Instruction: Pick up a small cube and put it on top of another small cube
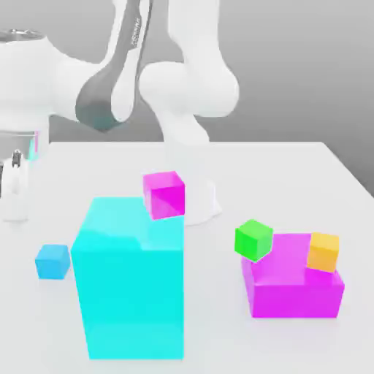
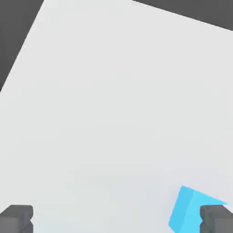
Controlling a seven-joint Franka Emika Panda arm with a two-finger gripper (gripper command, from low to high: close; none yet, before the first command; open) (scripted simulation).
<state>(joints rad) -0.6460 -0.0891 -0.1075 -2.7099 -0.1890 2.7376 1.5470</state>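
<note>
The small sky-blue cube sits on the white table at the lower left of the exterior frame, just beside the big cyan block with a narrow strip of table between them, and open table lies all around its other sides. The small magenta cube appears just above centre of that frame, at the cyan block's far upper corner; whether it rests on the block or stands on the table behind it is hard to tell from this angle. At the lower right, the flat magenta block carries 2 small cubes: the green cube tilted at its far-left corner and overhanging the edge, and the orange cube on its right side. The gripper hangs low at the far left edge of the exterior frame, close to the table's left border and well apart from the magenta cube. In the hand view the gripper has its 2 dark fingers spread wide apart at the bottom corners, with nothing between them; the sky-blue cube lies partly behind the finger at the lower right corner. The table's edges cut across the upper left and top of that frame, and bare white surface runs through the middle.
</note>
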